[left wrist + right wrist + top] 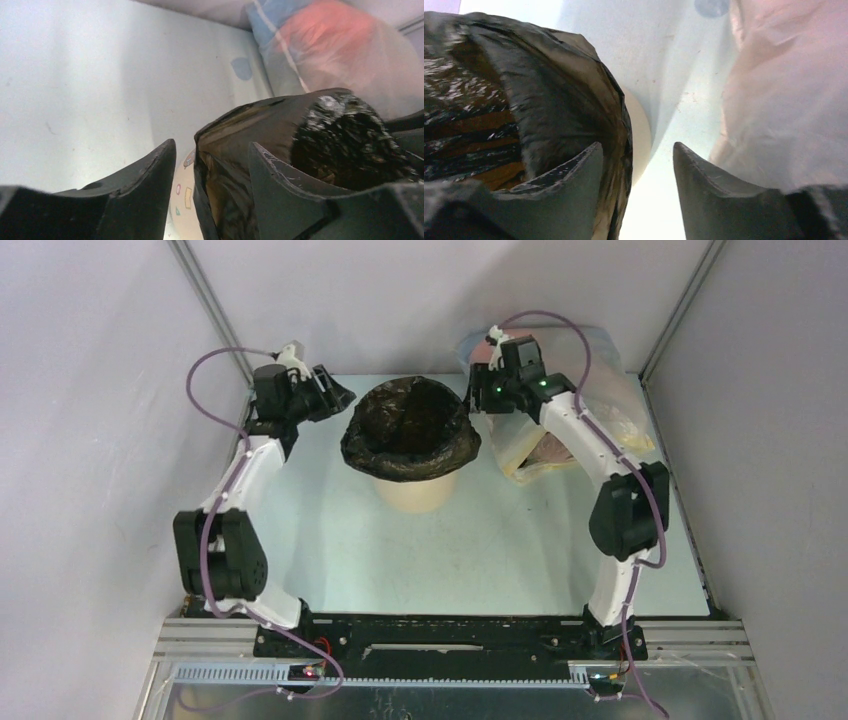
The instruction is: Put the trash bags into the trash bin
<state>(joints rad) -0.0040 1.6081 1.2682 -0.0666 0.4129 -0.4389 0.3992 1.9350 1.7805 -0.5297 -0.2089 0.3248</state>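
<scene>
Black bag (410, 430) lies opened over the rim of the tan bin (415, 492), centre far on the bench (450, 570). Left end effector (335, 400) is at the bag's left edge, fingers spread wide, with the bag edge between them and not pinched. Right end effector (478, 392) is at the right edge, also spread wide across the rim. Whitish bag (600, 430) lies far right

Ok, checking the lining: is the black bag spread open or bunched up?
Spread open: the black bag gapes round, its rim folded down over the bin.
</scene>
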